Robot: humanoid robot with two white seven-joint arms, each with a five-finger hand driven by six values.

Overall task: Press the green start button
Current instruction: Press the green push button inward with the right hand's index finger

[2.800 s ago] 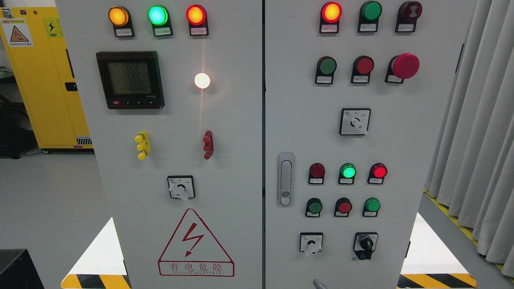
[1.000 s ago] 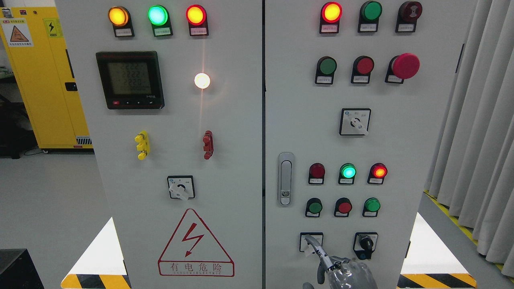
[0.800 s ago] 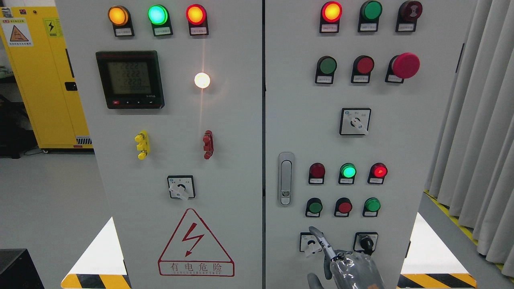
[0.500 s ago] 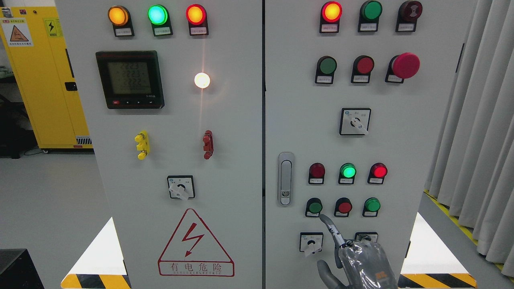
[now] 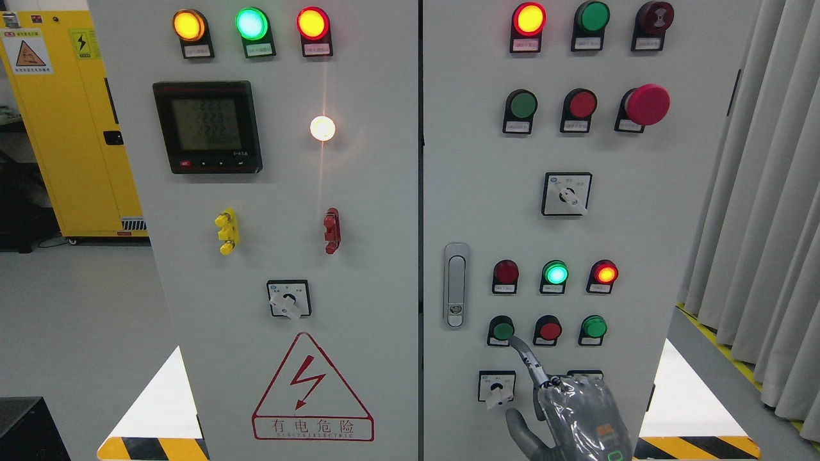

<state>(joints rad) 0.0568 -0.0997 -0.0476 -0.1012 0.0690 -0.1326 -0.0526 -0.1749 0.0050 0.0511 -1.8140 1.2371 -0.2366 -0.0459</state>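
While the pointing finger sits at the button's lower edge, the move turns on one up-left offset.

left door: meter (image 5: pixel 207 127) and lit lamps up top, rotary switch (image 5: pixel 289 299) lower down; no part in the task.
door latch (image 5: pixel 455 285): on right door's left edge, just left of the button rows.
green start button (image 5: pixel 502 330): leftmost in the lower row of three on right door; red button (image 5: pixel 549 330) beside it, second green button (image 5: pixel 594 326) further right.
selector switch (image 5: pixel 496 387): below the target, just left of the finger.
right hand (image 5: pixel 576 416): enters from bottom edge right of middle, covered in clear wrap; index finger extended, other fingers curled, holding nothing.
index finger (image 5: pixel 529 360): long axis runs up-left from hand; tip at or just under the target's lower right edge, contact unclear.
direction: target lies up-left of hand, in line with the finger.
left hand: not in view.
judgement: press not clearly made; small push up-left and into the panel needed; risk is drifting onto the red one.
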